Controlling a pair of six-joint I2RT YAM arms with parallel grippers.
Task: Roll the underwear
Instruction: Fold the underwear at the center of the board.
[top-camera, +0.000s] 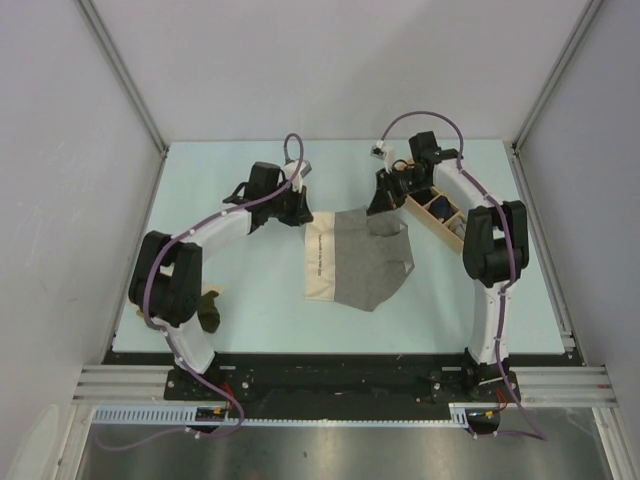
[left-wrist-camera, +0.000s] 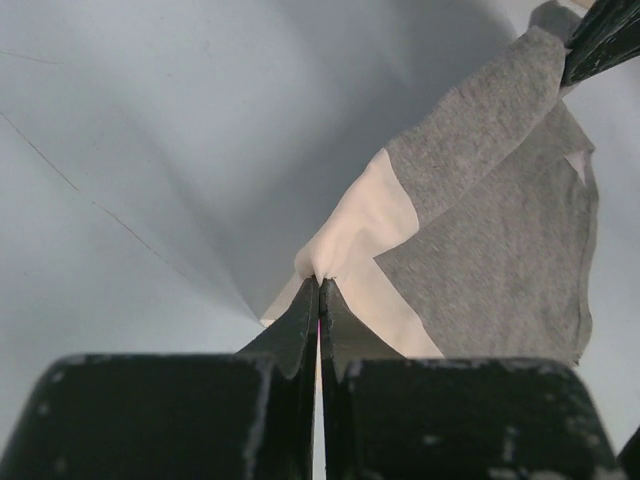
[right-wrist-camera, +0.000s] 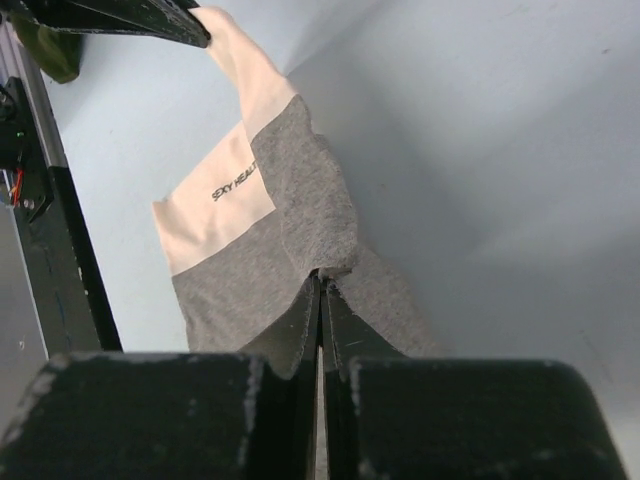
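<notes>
Grey underwear (top-camera: 365, 262) sits mid-desk, between the two arms, and both sets of jaws are on it. The left jaws are shut tight, fingertips (left-wrist-camera: 300, 312) pressed together with a fold of the pale waistband (left-wrist-camera: 345, 235) nipped between them at the garment's far-left corner. The right jaws are shut just as tight, fingertips (right-wrist-camera: 303, 312) clamped on the grey edge at the far-right corner.

The far edge runs left to right between the two grips and is lifted off the desk (top-camera: 250, 320), while the near part lies flat. The waistband (top-camera: 318, 258) is on the left side, its strip running near to far, with black lettering along it (right-wrist-camera: 233, 182). From that band the grey cloth (right-wrist-camera: 310, 190) reaches rightward, so the piece points from the left arm toward the right arm. Its near edge narrows to a corner pointing back at the arm bases. Whether it is longer across or front to back, I cannot tell.

To the right, just beside the right arm, a light wooden tray (top-camera: 430, 229) lies at a slant with dark pieces in its compartments. Well apart on the near left, by the left arm's base, sits an olive garment (top-camera: 208, 314), bunched up.
</notes>
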